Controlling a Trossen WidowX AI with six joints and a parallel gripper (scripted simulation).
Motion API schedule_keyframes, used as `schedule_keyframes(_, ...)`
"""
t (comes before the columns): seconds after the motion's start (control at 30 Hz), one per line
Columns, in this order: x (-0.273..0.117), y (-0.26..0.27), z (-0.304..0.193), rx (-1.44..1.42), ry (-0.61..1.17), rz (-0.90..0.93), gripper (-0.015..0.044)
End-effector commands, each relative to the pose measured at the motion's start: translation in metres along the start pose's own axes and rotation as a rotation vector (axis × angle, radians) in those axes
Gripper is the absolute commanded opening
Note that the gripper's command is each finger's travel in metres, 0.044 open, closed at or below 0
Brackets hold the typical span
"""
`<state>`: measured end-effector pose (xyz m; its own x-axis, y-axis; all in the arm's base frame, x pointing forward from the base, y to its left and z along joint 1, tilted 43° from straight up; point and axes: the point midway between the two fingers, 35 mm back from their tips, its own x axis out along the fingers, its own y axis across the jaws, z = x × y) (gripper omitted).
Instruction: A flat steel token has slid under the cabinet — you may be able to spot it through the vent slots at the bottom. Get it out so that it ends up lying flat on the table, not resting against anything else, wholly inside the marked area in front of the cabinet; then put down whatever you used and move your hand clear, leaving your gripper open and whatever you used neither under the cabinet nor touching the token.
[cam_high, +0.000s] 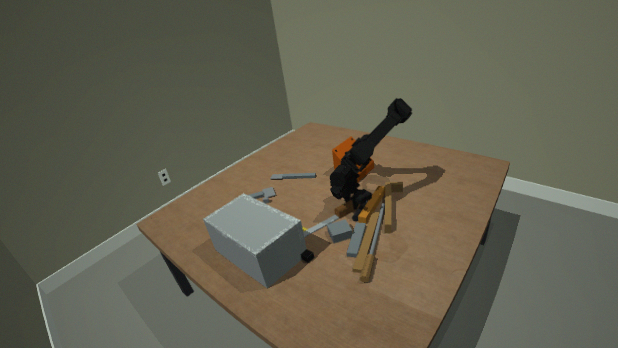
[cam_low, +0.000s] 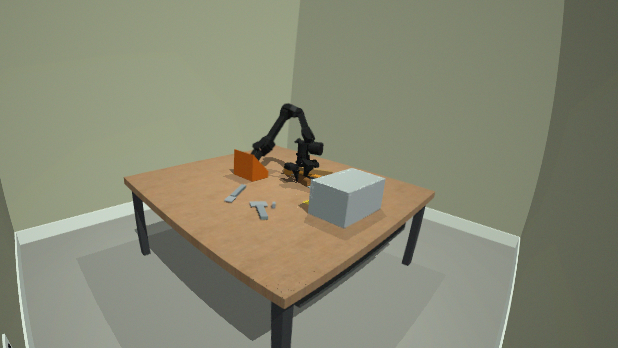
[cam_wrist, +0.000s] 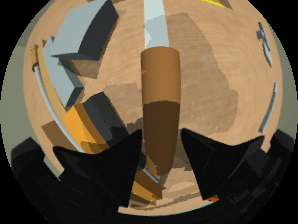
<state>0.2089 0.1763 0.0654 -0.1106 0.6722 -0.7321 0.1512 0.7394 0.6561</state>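
Note:
The pale grey cabinet (cam_high: 252, 220) (cam_low: 345, 200) stands on the table (cam_high: 400, 295) (cam_low: 215, 225). The token cannot be made out. A bit of yellow marking (cam_high: 304, 230) (cam_low: 306, 202) (cam_wrist: 215, 2) shows beside the cabinet. A tool with a brown handle (cam_high: 343, 209) (cam_wrist: 161, 75) and a flat pale steel blade (cam_high: 322, 225) (cam_wrist: 156, 30) lies on the table, blade toward the cabinet. My gripper (cam_high: 352, 209) (cam_low: 302, 178) (cam_wrist: 161, 132) is open, low over the handle. In the wrist view the handle's rear end lies between the fingertips, with a gap on each side.
A grey block (cam_high: 340, 231) (cam_wrist: 85, 30), a grey bar (cam_high: 356, 241) and a wooden-handled rod (cam_high: 377, 230) lie close beside the tool. A T-shaped grey piece (cam_low: 260, 207) and another grey bar (cam_high: 295, 176) (cam_low: 236, 193) lie farther off. An orange box (cam_low: 250, 166) stands near the arm's base.

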Motion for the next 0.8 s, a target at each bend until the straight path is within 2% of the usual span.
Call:
schedule_keyframes(0.0, -0.0001, -0.0002, -0.0001, 0.002, 0.0, 0.0, 0.0195)
schedule_keyframes(0.4, -0.0001, -0.0002, -0.0001, 0.002, 0.0, 0.0, 0.0115)
schedule_keyframes(0.53, -0.0001, -0.0002, -0.0001, 0.002, 0.0, 0.0, 0.001)
schedule_keyframes(0.57, -0.0002, -0.0002, -0.0003, 0.001, 0.001, 0.0, 0.0)
schedule_keyframes(0.77, -0.0002, 0.0002, 0.0033, 0.002, 0.002, 0.001, 0.0)
